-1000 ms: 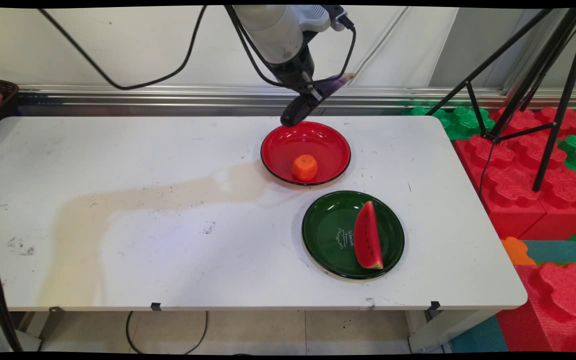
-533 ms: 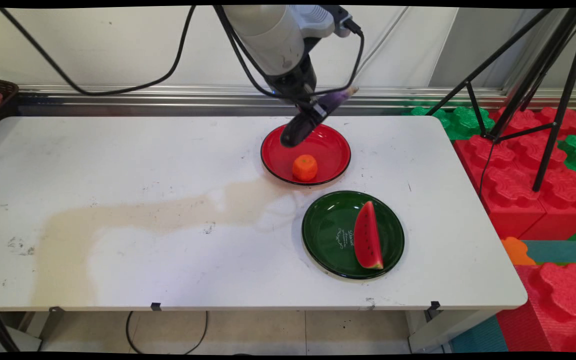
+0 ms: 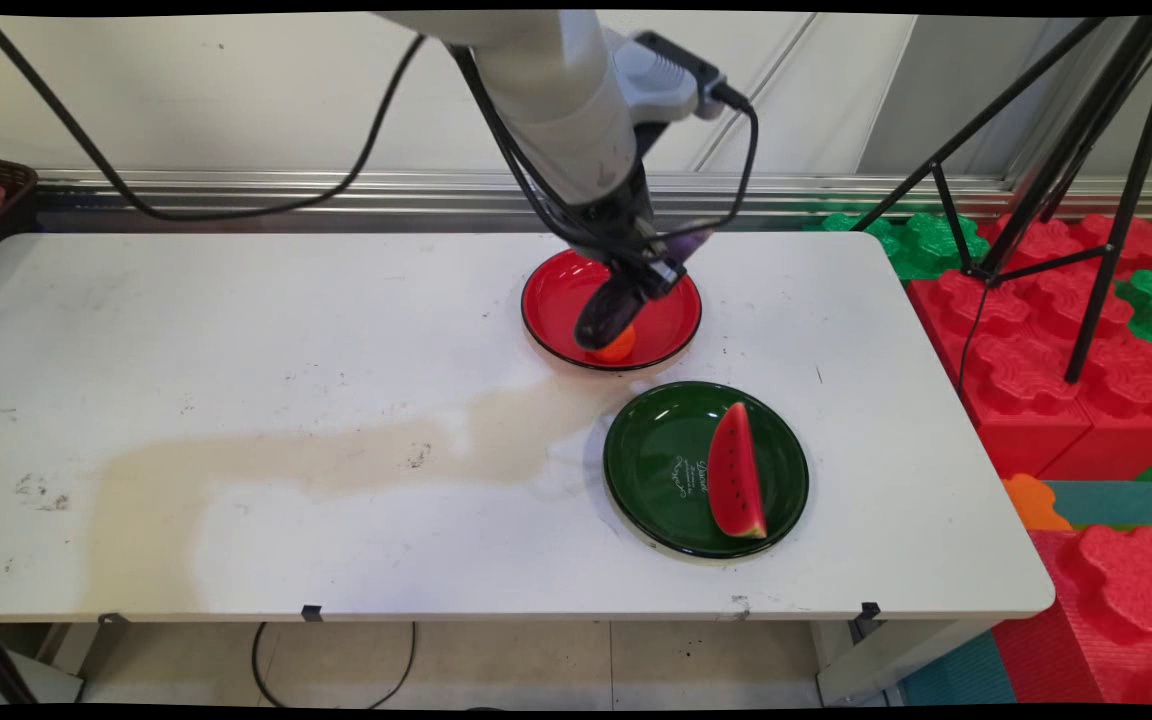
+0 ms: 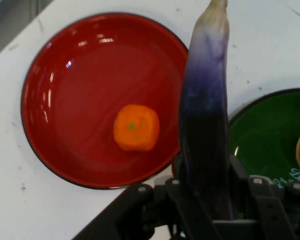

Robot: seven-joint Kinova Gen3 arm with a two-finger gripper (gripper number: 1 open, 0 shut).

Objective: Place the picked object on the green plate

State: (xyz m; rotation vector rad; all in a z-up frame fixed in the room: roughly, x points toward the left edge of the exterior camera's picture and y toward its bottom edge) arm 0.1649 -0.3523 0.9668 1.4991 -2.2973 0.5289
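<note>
Currently the black two-finger gripper [image 3: 648,275] hangs over the red plate [image 3: 553,290], its fingers pinched on a purple eggplant [image 3: 608,308]. In the main view the eggplant slants down and toward the table's near side from the clamp, its dark rounded end low over the plate's near half, its paler stem end poking out on the far-right side of the gripper. Whether that dark end touches anything cannot be told. In the hand view the eggplant [image 4: 205,125] rises straight up from between the linkage — dark purple at the gripped part, fading to pale lilac and white at the tip.

An orange [image 3: 619,348] sits on the red plate, in the plate's near part; in the main view the eggplant's dark end covers most of it, leaving only a sliver of orange showing beneath. The hand view shows the whole orange [image 4: 136,127] lying apart from the eggplant, inside the red plate [image 4: 65,100].

Just nearer than the red plate, and a little to its right, lies a green plate [image 3: 656,470] — the two rims close but not touching. A watermelon slice [image 3: 736,470] rests on the right half of the green plate. Both plates stand on the white table [image 3: 236,330], where the arm casts a long brownish shadow [image 3: 336,450] running leftward from the red plate.
</note>
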